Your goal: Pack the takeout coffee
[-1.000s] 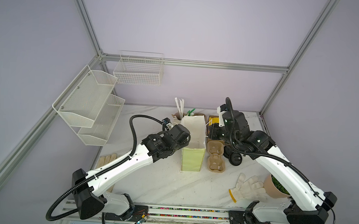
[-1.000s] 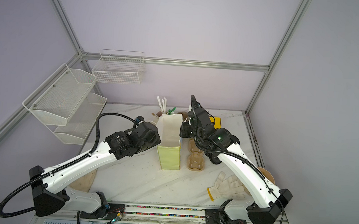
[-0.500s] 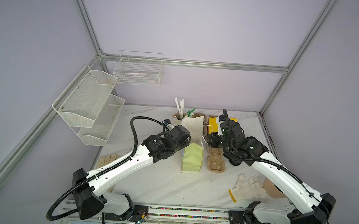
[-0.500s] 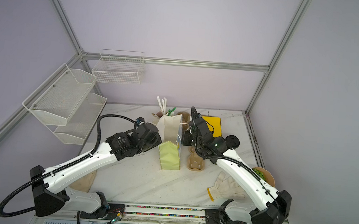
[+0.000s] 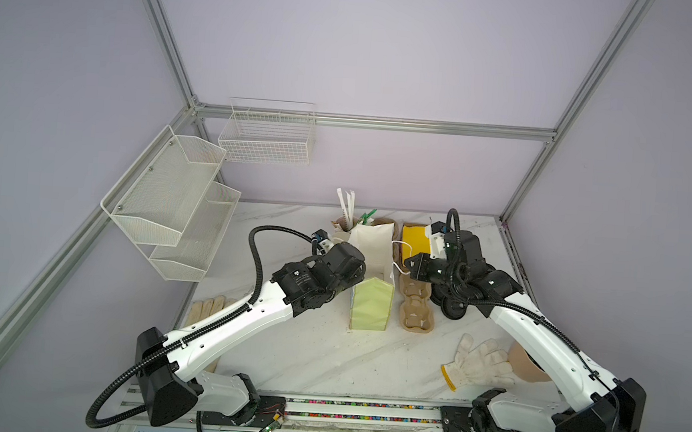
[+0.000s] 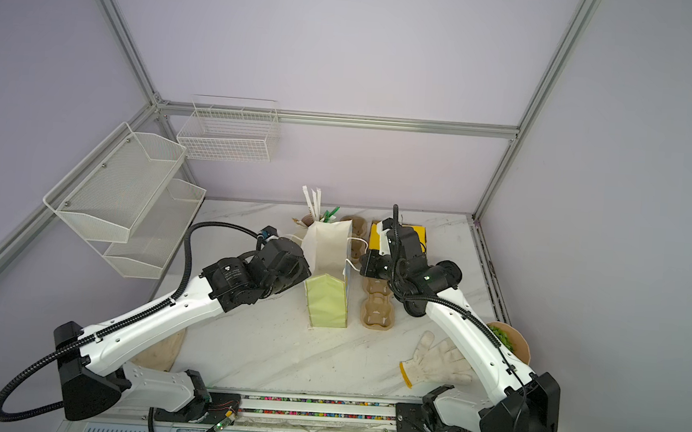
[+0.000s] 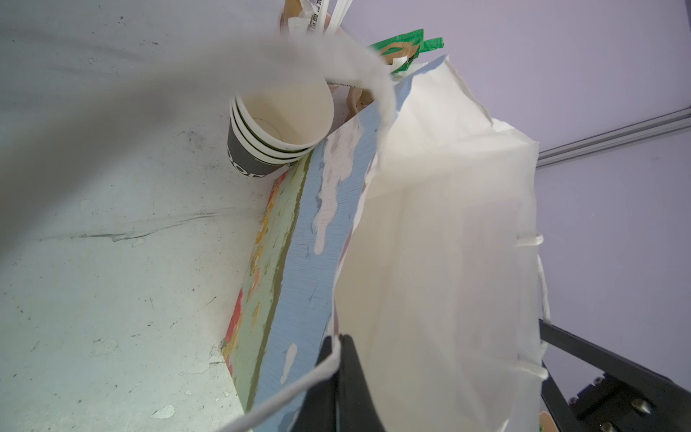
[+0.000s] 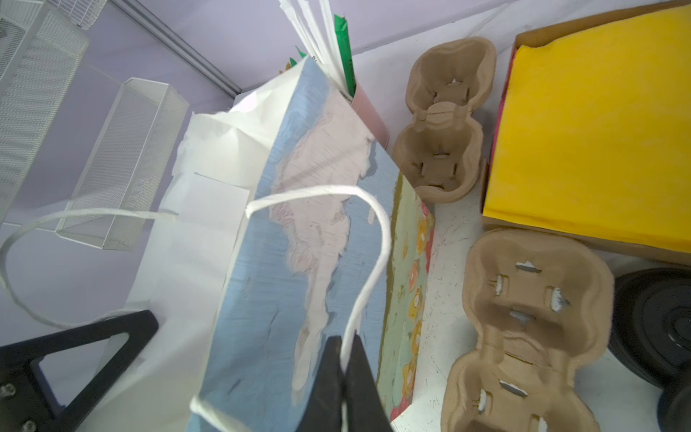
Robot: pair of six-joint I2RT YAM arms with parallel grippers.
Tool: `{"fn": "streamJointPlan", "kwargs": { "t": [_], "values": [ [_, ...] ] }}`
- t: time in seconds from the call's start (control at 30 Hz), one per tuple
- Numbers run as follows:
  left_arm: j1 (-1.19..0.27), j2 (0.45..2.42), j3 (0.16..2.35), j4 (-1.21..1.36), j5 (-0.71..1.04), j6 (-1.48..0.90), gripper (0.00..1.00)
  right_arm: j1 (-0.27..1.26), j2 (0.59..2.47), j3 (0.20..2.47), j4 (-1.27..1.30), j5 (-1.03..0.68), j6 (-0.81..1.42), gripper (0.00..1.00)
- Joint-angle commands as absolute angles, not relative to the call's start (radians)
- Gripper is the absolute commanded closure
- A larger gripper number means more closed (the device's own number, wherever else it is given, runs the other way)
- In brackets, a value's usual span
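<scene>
Broadly, the white marble table (image 5: 326, 357) carries everything, with a two-tier mesh shelf (image 5: 170, 204) and a wire basket (image 5: 266, 136) fixed to the walls at its far left. A tall paper bag (image 5: 371, 306), sky-blue on its broad sides and pale green on its narrow end, stands upright mid-table between the two arms, its mouth open. Just right of it lies a pulp cup carrier (image 5: 415, 309). Farther back a second carrier (image 8: 445, 119) sits beside a cardboard box (image 8: 598, 131) lined with yellow paper. A white work glove (image 5: 480, 362) lies near the front right, well apart from the bag. A stack of nested cups (image 7: 276, 131) with white insides stands just beside the bag's left side, and a pale pink cup (image 8: 368, 112) of wrapped straws stands behind the bag. The left gripper (image 7: 338, 342) has its fingers pressed together, pinching the left rim of the bag. The right gripper (image 8: 344, 344) pinches the right cord handle (image 8: 377, 243), which loops up from the bag's rim. The takeout coffee cannot be made out in any view; whether it sits inside the bag cannot be told.
</scene>
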State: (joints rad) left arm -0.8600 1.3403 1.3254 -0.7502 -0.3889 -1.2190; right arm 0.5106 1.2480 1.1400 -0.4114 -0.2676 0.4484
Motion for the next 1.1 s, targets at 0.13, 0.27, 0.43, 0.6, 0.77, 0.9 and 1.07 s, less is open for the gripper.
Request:
{"fn": "streamJointPlan", "kwargs": {
  "t": [0.13, 0.27, 0.43, 0.6, 0.77, 0.9, 1.07],
  "values": [
    [-0.863, 1.338, 1.302, -0.712, -0.348, -1.184, 1.0, 0.496, 1.228, 1.158, -0.398, -0.295, 0.448, 0.95],
    [-0.862, 1.337, 1.311, -0.699, -0.342, -1.168, 1.0, 0.48, 1.211, 1.185, -0.421, -0.298, 0.441, 0.86],
    [-0.861, 1.32, 1.328, -0.692, -0.355, -1.148, 0.93, 0.468, 1.213, 1.237, -0.463, -0.289, 0.42, 0.73],
    [-0.861, 1.294, 1.343, -0.69, -0.371, -1.125, 0.68, 0.463, 1.221, 1.303, -0.511, -0.275, 0.388, 0.62],
    [-0.861, 1.268, 1.347, -0.678, -0.382, -1.1, 0.42, 0.457, 1.225, 1.352, -0.541, -0.26, 0.37, 0.56],
    [-0.859, 1.248, 1.37, -0.685, -0.412, -1.052, 0.37, 0.45, 1.229, 1.392, -0.569, -0.238, 0.359, 0.52],
    [-0.845, 1.206, 1.396, -0.702, -0.478, -0.966, 0.33, 0.445, 1.215, 1.467, -0.621, -0.169, 0.357, 0.37]
  ]
}}
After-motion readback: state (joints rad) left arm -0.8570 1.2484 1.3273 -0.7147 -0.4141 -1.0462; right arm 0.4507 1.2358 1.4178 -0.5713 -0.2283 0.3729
